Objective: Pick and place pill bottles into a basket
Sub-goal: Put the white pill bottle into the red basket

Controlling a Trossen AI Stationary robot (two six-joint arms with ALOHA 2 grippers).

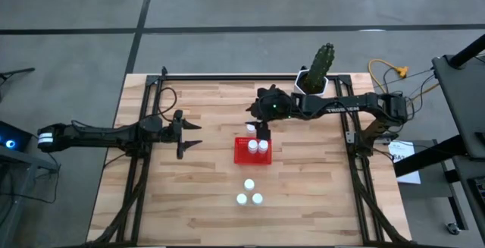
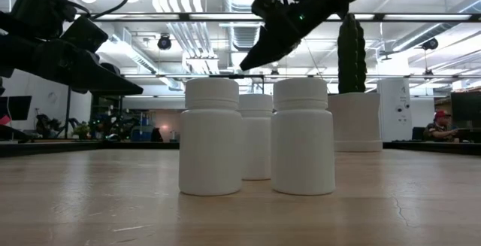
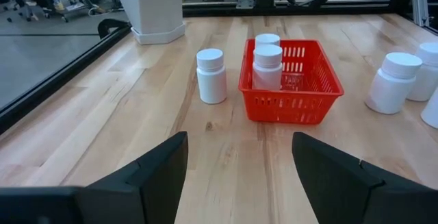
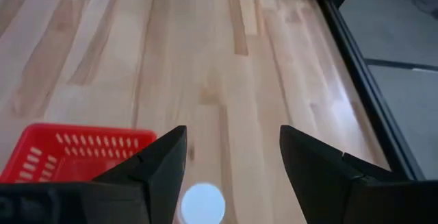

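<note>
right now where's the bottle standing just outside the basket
In the high view the lone pill bottle stands upright beside the red basket's far edge, under the right tool.

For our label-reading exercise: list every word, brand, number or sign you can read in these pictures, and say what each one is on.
No text can be read in any view.
White lettering on the right arm: too small and blurred to read.
Paper sheet on the floor beside the table: print too small to read.
Pill bottles: plain white, no label visible.
Basket: plain red, no marking.
Cactus pot: plain white.
</note>
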